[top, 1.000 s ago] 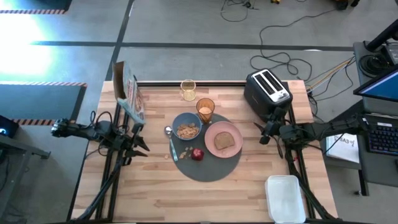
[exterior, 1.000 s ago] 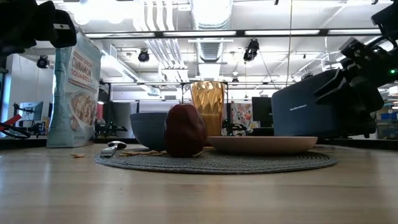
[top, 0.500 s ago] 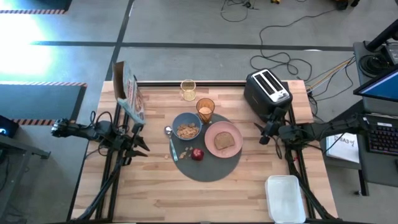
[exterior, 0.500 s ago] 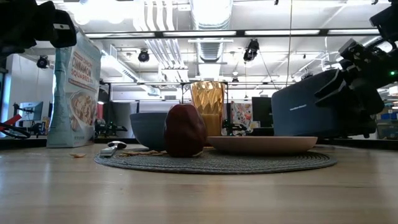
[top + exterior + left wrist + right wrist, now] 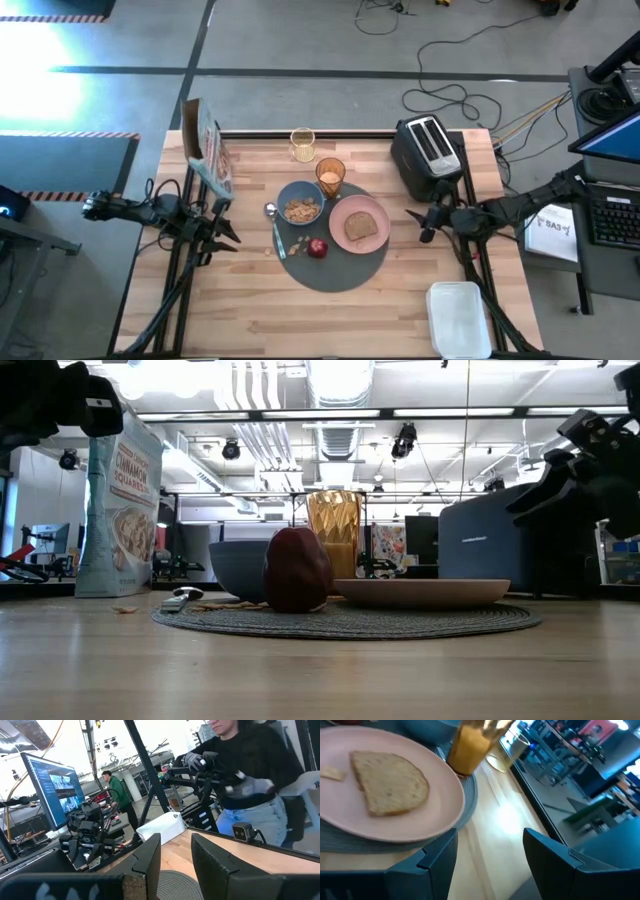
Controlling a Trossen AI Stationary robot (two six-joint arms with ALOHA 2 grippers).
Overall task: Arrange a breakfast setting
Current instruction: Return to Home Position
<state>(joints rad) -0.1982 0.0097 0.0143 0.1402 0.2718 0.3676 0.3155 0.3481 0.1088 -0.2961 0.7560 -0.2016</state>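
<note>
You see left jaws released, left of mat (image 5: 340, 270); right jaws released, right of mat, near toaster (image 5: 428, 152).

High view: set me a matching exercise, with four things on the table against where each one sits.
Things:
1. toast slice
2. red apple
3. metal spoon
4. white tray

Places:
A. off the mat, at a table corner
B. on the pink plate
C. straight on the grey mat, beside the plate
D. just left of the blue bowl

Pairs: 1-B, 2-C, 3-D, 4-A
</note>
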